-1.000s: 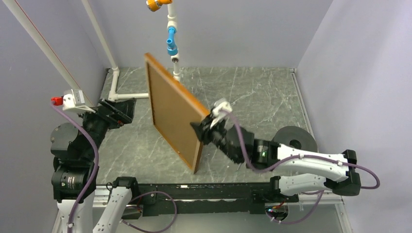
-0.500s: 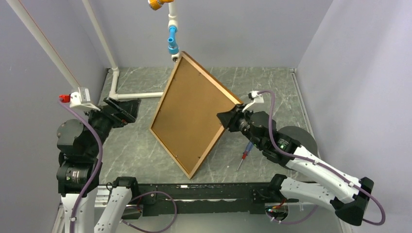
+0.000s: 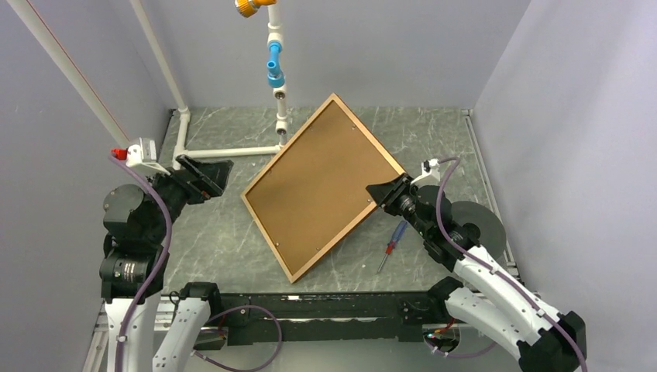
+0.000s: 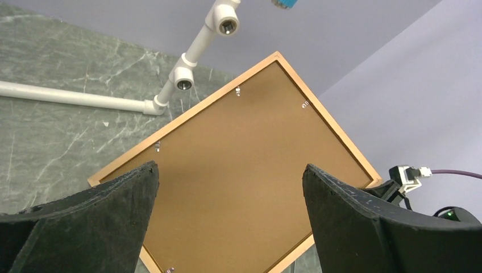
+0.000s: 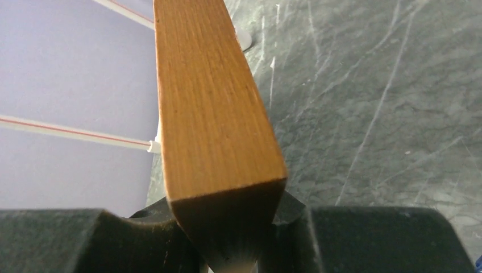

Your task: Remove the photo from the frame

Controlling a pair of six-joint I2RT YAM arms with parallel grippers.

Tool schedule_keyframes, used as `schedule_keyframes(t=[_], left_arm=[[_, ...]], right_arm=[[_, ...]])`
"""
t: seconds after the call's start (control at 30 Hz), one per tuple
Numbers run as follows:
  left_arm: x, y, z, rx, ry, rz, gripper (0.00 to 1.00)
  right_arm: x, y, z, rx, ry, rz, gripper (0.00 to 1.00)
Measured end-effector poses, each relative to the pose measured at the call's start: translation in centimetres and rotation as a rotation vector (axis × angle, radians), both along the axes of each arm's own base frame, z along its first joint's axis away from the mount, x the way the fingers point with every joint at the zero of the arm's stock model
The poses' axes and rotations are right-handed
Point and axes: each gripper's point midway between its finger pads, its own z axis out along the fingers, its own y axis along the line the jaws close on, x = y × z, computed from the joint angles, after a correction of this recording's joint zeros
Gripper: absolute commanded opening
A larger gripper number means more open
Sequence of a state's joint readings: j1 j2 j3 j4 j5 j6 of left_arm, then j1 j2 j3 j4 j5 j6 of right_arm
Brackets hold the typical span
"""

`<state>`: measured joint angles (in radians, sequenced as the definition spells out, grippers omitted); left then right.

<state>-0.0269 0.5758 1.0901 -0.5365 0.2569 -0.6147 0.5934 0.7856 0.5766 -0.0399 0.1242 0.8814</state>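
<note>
left gripper [image 3: 208,172]: fingers spread wide and holding nothing, aimed at the frame's back, probably ready to work the clips.
frame [image 3: 266,237]: ahead of the left fingers and apart from them, tilted with its back upward; right edge between the right fingers, near corner seemingly resting on the table [image 3: 434,139].
backing board [image 3: 321,182]: filled the frame, with small clips [image 4: 237,90] along its rim; likely turned upward so they could be reached.
photo: not visible; judged to lie beneath the board, face down, inside the frame.
right gripper [image 3: 381,191]: fingers pinched the frame's wooden rail, lowering it toward the table.
screwdriver [image 3: 391,246]: lay on the table just beside the right fingers, untouched.
</note>
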Motion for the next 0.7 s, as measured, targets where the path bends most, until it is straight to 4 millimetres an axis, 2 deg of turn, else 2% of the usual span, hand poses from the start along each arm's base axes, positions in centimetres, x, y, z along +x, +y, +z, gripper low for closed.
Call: schedule_keyframes(t=[0.23,0.4,0.57,0.7], left_arm=[[0.6,-0.3,-2.7,0.002,0.063,-0.017,0.99],[1.0,-0.7,-4.8,-0.002,0.114,-0.039,0.99],[1.3,-1.1,-6.8,-0.013,0.156,-0.062,0.99],[1.3,-1.5,-8.0,-0.025,0.185,-0.081,0.99]], right_arm=[[1.5,-2.1,-5.2,0.12,0.122,-0.052,0.0],[1.3,-2.5,-8.3,0.222,0.197,-0.102,0.0],[0.8,-2.6,-10.4,0.299,0.284,-0.174,0.0],[0.6,-1.6,-11.5,0.335,0.345,-0.227,0.0]])
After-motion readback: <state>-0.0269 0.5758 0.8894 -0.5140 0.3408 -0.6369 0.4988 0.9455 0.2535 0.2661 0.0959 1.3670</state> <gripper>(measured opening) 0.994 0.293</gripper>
